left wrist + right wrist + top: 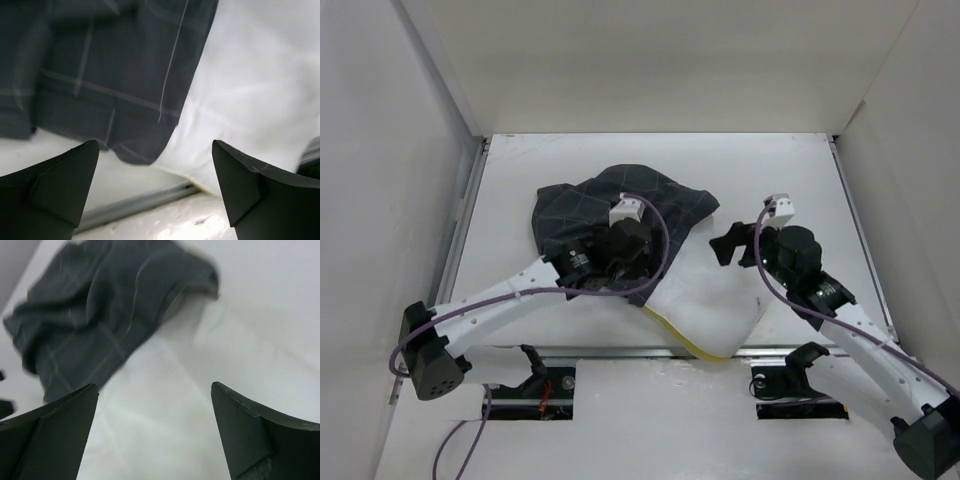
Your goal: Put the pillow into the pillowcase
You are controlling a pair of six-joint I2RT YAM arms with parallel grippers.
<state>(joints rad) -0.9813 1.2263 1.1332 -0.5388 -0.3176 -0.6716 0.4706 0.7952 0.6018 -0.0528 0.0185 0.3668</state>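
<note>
The pillowcase (620, 205) lies crumpled over the far left part of the pillow (715, 300), whose bare corner reaches the near edge of the table (780, 170), while the left gripper (155, 175) hangs spread over the case's hem and the right gripper (155, 425), also spread and empty, hovers above the pillow's right side

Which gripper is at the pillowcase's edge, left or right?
The left gripper: its open fingers frame the pillowcase edge lying over the pillow. The right gripper, also open, has only white pillow between its fingers.
</note>
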